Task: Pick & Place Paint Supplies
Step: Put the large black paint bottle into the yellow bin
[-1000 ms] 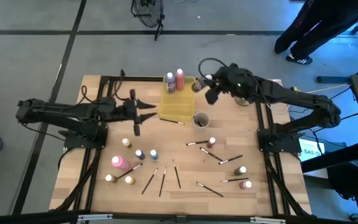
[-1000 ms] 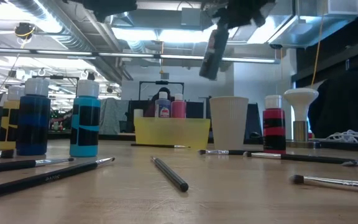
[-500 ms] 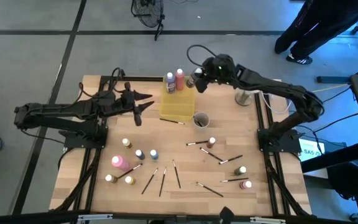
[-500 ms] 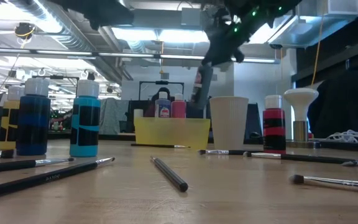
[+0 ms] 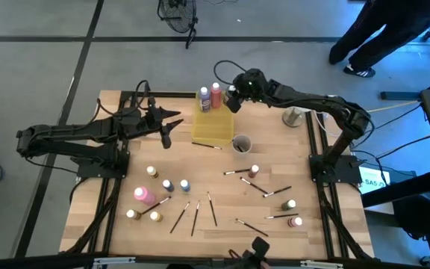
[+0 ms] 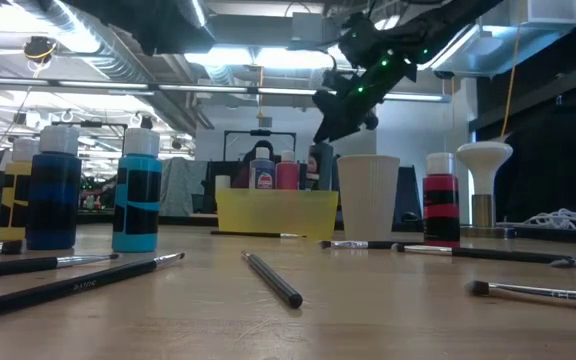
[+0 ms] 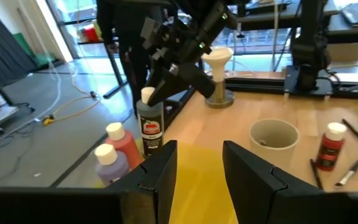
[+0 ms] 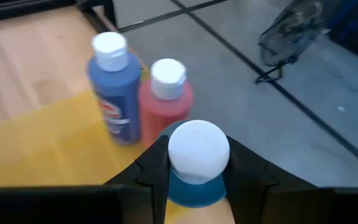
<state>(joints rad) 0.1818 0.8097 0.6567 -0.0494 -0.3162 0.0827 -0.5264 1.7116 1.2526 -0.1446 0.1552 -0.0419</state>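
My right gripper is shut on a dark paint bottle with a white cap, over the far right corner of the translucent yellow tray. A blue bottle and a red bottle stand in the tray beside it. The held bottle's base is hidden behind the tray wall in the low view. My left gripper is open and empty, hovering just left of the tray. More bottles and thin dark brushes lie on the table's near half. My right gripper pinches the bottle's top, just under the white cap, between its two fingers. The fingers slant down from the far right. The bottle is upright below them. Whether its base rests on the tray floor I cannot tell.
A small white round cup stands just right of the tray's near corner. A white funnel-shaped stand is at the far right. Brushes and bottles lie scattered at right. A person stands beyond the table's far right corner.
My right gripper has gone toward the table's left edge and down with the dark bottle, from just right of the tray to the tray's far right corner. The bottle has turned from tilted to upright. My left gripper has shifted a little toward the far edge.
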